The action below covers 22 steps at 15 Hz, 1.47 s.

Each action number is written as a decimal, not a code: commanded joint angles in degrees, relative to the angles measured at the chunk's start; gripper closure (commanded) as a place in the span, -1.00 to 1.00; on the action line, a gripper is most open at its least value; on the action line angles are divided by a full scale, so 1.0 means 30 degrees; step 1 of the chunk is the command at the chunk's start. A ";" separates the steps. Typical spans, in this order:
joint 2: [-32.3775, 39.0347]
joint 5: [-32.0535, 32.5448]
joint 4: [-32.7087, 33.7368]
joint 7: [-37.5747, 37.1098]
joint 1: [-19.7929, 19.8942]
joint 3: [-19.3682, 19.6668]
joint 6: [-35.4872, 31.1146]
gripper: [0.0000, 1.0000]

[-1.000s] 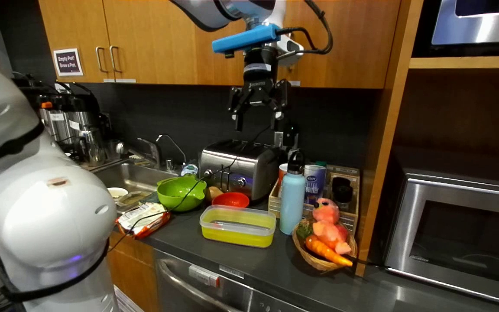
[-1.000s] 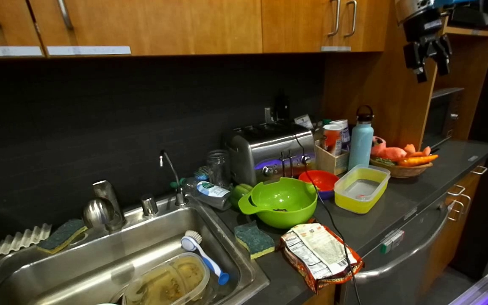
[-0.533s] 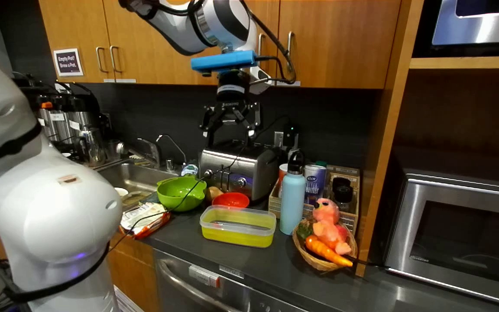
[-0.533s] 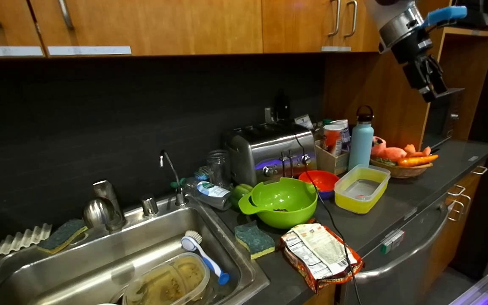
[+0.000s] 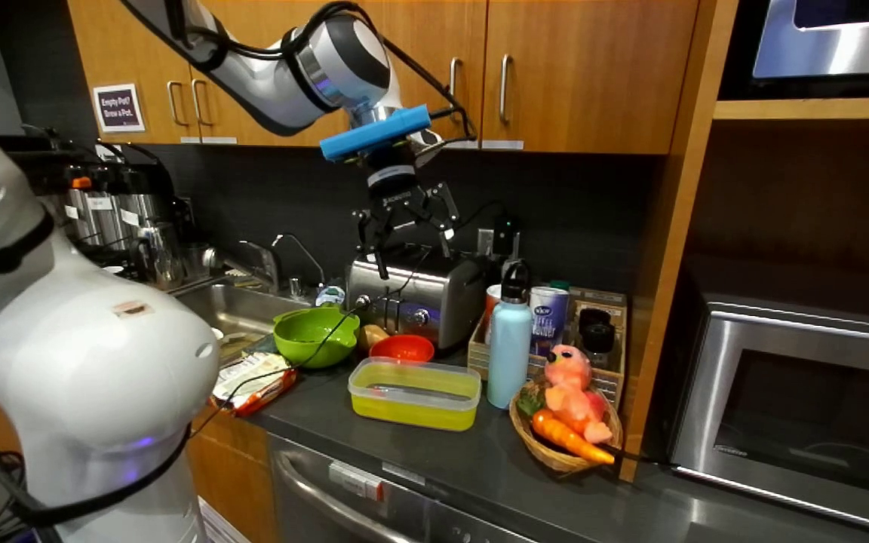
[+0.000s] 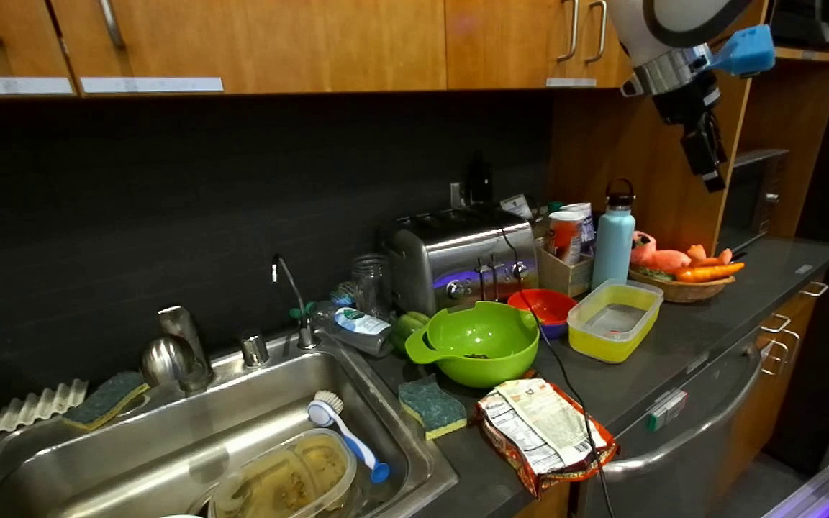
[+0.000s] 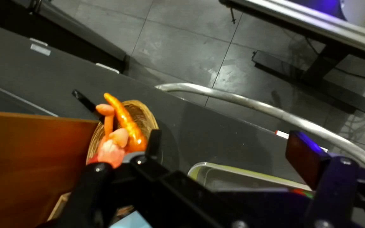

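"How do your jaws stand?"

"Mine are spread wide, in the air well above the tabletop (image 5: pixel 480 467)."

"What lies about them?"

"The yellow plastic container (image 5: pixel 414 413), open side up; in the wrist view its rim shows low down, partly hidden by my fingers (image 7: pixel 304 161). A wicker basket (image 5: pixel 538 451) sits apart from it, tabletop showing between the two, a carrot (image 5: pixel 566 436) and a pink plush toy (image 5: pixel 572 385) inside."

"Where is it tight?"

"By the wooden panel (image 5: pixel 664 264), which rises just beside the basket, and by the blue water bottle (image 5: pixel 508 351), upright between basket and container, a little back. Higher up, wooden cabinets (image 5: pixel 593 83) overhang the rear."

"And toward the front?"

"A strip of tabletop runs from the container to the front edge. Past that edge a dishwasher handle (image 7: pixel 242 98) bows out above the floor (image 7: pixel 185 50)."
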<state>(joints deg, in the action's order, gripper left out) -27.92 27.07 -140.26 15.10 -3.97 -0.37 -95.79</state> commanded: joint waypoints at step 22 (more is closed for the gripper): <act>-0.2617 -0.4911 -0.1314 1.1264 -0.1702 0.2617 -0.0544 -1.00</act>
<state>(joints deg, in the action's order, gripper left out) -35.75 12.73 -142.23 46.35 -8.68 7.27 -93.14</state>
